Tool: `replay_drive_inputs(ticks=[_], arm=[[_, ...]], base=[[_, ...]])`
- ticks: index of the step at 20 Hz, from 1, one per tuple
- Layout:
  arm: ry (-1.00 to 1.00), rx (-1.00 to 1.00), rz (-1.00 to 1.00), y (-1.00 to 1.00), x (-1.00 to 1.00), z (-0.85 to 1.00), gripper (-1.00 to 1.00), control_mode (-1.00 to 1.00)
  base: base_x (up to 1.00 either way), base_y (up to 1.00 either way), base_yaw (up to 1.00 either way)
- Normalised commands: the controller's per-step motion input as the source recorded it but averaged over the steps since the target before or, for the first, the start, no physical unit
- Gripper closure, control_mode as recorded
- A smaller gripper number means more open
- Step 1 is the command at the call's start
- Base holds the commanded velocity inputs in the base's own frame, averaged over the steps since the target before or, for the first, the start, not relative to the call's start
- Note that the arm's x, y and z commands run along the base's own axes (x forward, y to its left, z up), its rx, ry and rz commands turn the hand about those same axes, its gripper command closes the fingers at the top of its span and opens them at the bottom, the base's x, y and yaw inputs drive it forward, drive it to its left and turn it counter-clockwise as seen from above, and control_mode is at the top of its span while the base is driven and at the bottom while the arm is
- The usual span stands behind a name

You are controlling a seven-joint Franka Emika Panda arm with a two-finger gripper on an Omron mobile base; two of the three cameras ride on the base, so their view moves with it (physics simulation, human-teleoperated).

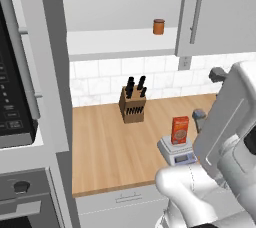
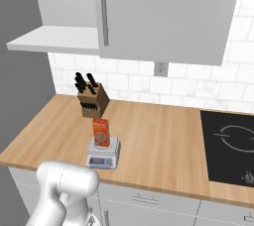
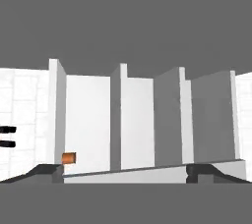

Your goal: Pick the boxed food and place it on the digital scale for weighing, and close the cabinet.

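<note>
Boxed food [image 1: 180, 130]: I see it standing upright on the digital scale [image 1: 176, 153], near the front edge of the table [image 1: 110, 142]. I judge this part of the task as done.

Cabinet [image 1: 120, 2]: one side is open and shows the pale shelf with a small orange can [image 1: 158, 26] on it. The other door [image 1: 220, 12] is shut and has a long bar handle [image 1: 197, 11].

End effector [image 3: 125, 174]: the two fingertips [image 3: 45, 171] stand spread wide apart, with nothing between them.

Direction that matters: in the hand view the camera is rolled, and the cabinet interior lies straight ahead of the end effector, with the can just beside one fingertip.

Open door: I think the grey panel [image 1: 50, 57] at the left of the opening is the swung-out door, with its long axis vertical. I cannot tell this for sure.

Next move, my judgement: I would bring the end effector to the outer face of that door and push it sideways toward the opening.

Risk: touching the can or the shelf edge.
</note>
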Motion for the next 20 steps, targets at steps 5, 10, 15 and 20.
replay_drive_inputs(ticks=[5,10,15,20], arm=[[-0.04,0.00,-0.14,1.00,-0.03,-0.63,-1.00,-1.00],[-0.09,0.00,-0.16,1.00,-0.03,-0.67,-1.00,-1.00],[-0.05,0.01,-0.17,1.00,-0.04,-0.50,-1.00,-1.00],[0.02,0.07,-0.18,1.00,0.23,-0.31,-1.00,-1.00]], base=[[0.00,0.00,0.00],[0.00,0.00,0.00],[0.00,0.00,0.00],[0.00,0.00,0.00]])
